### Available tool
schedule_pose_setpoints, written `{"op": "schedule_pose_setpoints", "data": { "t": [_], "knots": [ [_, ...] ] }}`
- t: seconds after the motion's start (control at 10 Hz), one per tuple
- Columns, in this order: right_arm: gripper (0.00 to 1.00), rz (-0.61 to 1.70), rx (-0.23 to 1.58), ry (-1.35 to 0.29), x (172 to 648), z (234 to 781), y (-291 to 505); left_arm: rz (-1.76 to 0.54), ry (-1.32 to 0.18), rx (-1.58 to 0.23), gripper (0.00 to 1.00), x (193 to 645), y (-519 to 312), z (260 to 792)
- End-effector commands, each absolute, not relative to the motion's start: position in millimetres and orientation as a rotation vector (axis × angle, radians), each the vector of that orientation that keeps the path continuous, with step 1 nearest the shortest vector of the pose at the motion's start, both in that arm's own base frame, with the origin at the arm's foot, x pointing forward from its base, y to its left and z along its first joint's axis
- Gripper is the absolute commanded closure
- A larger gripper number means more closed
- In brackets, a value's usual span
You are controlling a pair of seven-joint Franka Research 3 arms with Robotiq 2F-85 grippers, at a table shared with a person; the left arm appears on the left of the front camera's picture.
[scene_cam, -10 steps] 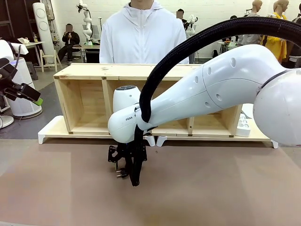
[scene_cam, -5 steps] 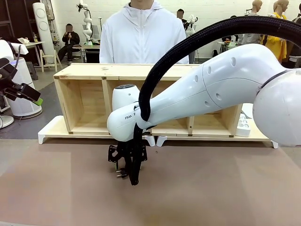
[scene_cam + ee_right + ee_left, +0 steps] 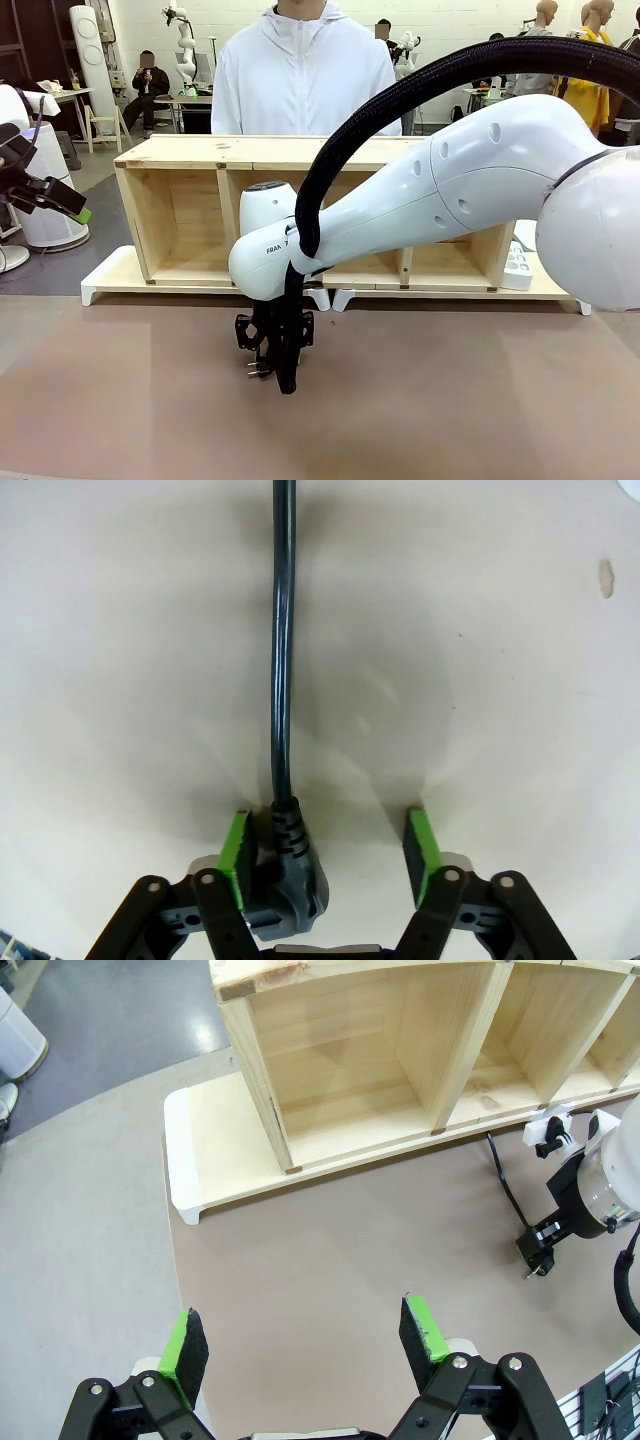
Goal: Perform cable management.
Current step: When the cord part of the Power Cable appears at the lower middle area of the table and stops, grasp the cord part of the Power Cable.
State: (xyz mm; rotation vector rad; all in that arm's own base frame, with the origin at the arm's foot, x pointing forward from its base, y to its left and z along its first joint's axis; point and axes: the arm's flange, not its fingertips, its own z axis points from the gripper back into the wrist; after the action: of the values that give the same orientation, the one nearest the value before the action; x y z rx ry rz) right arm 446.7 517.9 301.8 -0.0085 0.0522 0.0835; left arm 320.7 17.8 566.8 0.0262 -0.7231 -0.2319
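Two pads (image 3: 236,855) of the right gripper (image 3: 328,842) flanked the plug (image 3: 290,875) of the cable (image 3: 282,660) on the table (image 3: 480,630); one touched it, the other stood apart, jaws partly open; the cable ran straight away; left gripper (image 3: 305,1335) hung wide open, empty.

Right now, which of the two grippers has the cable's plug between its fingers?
The right gripper: the plug sits against one pad, jaws not yet closed. The left gripper is open, holding nothing.

Brown table (image 3: 460,410) holds wooden shelf (image 3: 190,152) and cable (image 3: 282,630).
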Motion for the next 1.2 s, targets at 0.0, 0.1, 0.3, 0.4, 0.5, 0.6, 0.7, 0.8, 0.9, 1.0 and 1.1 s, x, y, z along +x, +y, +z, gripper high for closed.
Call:
{"op": "schedule_pose_setpoints", "data": {
  "t": [0.0, 0.1, 0.3, 0.4, 0.5, 0.6, 0.7, 0.8, 0.9, 1.0, 1.1],
  "knots": [
    [0.29, 0.060, -0.016, 0.052, 446.6, 299.8, 521.5, -0.231, -0.730, 0.026, 0.00, 322.5, 17.8, 566.4],
    [0.29, 0.059, -0.012, 0.050, 447.3, 300.5, 522.0, -0.231, -0.730, 0.026, 0.00, 322.5, 17.8, 566.4],
    [0.29, 0.069, -0.014, 0.051, 447.0, 299.0, 522.9, -0.231, -0.730, 0.026, 0.00, 322.5, 17.8, 566.4],
    [0.32, 0.069, -0.029, 0.054, 448.1, 299.5, 522.5, -0.231, -0.730, 0.026, 0.00, 322.5, 17.8, 566.4],
    [0.44, 0.072, -0.037, 0.054, 447.7, 299.3, 522.3, -0.231, -0.730, 0.026, 0.00, 322.5, 17.8, 566.4],
    [0.51, 0.074, -0.041, 0.057, 447.3, 298.7, 522.3, -0.231, -0.730, 0.026, 0.00, 322.5, 17.8, 566.4],
    [0.62, 0.073, -0.040, 0.060, 447.6, 299.0, 522.6, -0.231, -0.730, 0.026, 0.00, 322.5, 17.8, 566.4],
    [0.69, 0.071, -0.040, 0.060, 448.3, 299.7, 522.3, -0.231, -0.730, 0.026, 0.00, 322.5, 17.8, 566.4],
    [0.81, 0.072, -0.041, 0.059, 447.8, 299.7, 522.7, -0.231, -0.730, 0.026, 0.00, 322.5, 17.8, 566.4],
    [0.88, 0.072, -0.045, 0.058, 447.6, 299.4, 523.3, -0.231, -0.730, 0.026, 0.00, 322.5, 17.8, 566.4],
    [1.00, 0.071, -0.046, 0.058, 448.2, 300.1, 523.4, -0.231, -0.730, 0.026, 0.00, 322.5, 17.8, 566.4]
  ]
}}
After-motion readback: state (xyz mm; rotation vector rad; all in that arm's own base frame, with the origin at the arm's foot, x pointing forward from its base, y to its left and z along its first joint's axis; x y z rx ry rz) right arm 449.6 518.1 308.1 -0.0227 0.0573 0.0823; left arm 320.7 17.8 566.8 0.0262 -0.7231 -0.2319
